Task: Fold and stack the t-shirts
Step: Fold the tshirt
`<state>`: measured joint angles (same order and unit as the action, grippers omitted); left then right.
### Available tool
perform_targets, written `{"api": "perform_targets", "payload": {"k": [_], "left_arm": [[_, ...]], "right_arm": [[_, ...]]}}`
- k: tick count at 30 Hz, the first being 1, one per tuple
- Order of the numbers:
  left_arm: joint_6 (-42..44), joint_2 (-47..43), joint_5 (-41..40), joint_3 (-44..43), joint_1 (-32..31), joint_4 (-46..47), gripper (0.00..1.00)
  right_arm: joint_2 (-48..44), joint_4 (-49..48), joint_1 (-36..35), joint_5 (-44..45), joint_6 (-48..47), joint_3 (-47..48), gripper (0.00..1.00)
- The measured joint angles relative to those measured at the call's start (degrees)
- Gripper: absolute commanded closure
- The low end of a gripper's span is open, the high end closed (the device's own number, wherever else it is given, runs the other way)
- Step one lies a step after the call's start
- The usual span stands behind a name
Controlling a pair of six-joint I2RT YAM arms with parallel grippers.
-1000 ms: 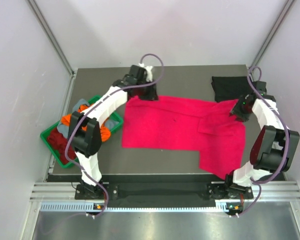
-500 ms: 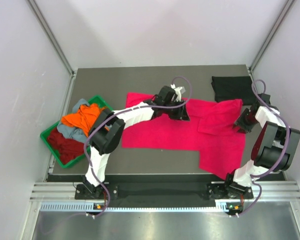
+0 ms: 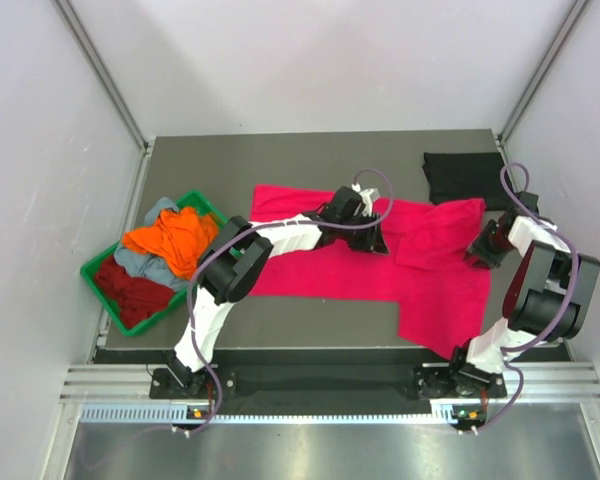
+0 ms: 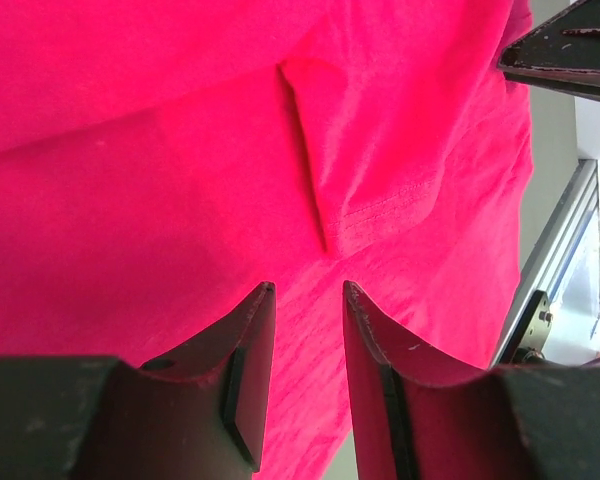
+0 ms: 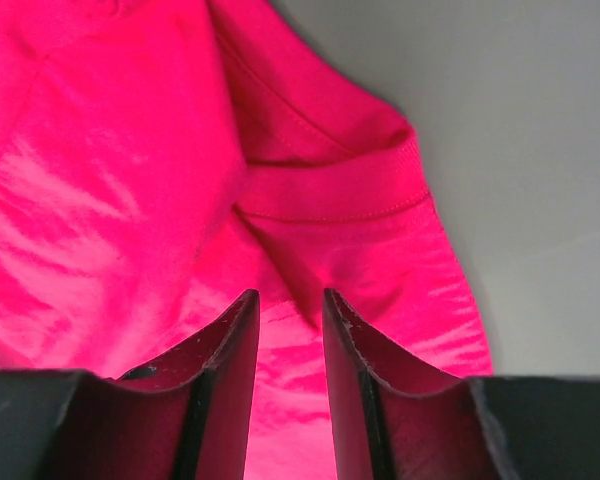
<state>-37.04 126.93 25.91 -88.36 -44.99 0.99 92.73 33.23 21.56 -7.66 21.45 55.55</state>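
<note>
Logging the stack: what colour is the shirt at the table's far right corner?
That shirt is black; the top external view shows it best.

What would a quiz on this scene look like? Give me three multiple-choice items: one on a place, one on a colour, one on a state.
1. Where is the black tee?
A. Near left corner of the table
B. Far right corner
C. Middle

2. What colour is the tray?
A. Green
B. Blue
C. White

3. How does the pink tee lie?
A. Folded small
B. Bunched up
C. Spread out

Answers:
1 B: it sits at the far edge on the right.
2 A: its rim shows green around the heaped clothes.
3 C: it lies open across the table.
</note>
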Motion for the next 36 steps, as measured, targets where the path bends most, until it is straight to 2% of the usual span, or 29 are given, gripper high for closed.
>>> {"api": "perform_targets", "payload": {"k": [6,8,10,13,25,36], "left_arm": [[-0.3,0.6,0.0,-0.1,-0.9,0.4,0.62],[-0.3,0.7,0.0,-0.2,-1.0,0.4,0.62],[-0.3,0.7,-0.1,-0.2,-1.0,0.4,0.63],[-0.3,0.7,-0.3,-0.2,-1.0,0.4,0.63],[1.0,0.7,-1.5,-0.7,-1.0,-0.3,0.62],[1.7,0.7,-2.9,-0.7,-1.0,-1.6,0.63]], "right_arm": [[0.7,-1.3,0.0,0.0,0.0,-1.5,0.69],[0.7,-1.7,0.0,-0.1,0.0,-1.7,0.74],[0.8,-2.2,0.0,-0.2,0.0,-1.7,0.79],[0.8,-2.6,0.0,-0.4,0.0,-1.9,1.00],[-1.3,-1.1,0.0,0.5,0.1,-1.9,1.00],[-5.8,2.7,0.5,5.0,0.2,-2.3,1.00]]}}
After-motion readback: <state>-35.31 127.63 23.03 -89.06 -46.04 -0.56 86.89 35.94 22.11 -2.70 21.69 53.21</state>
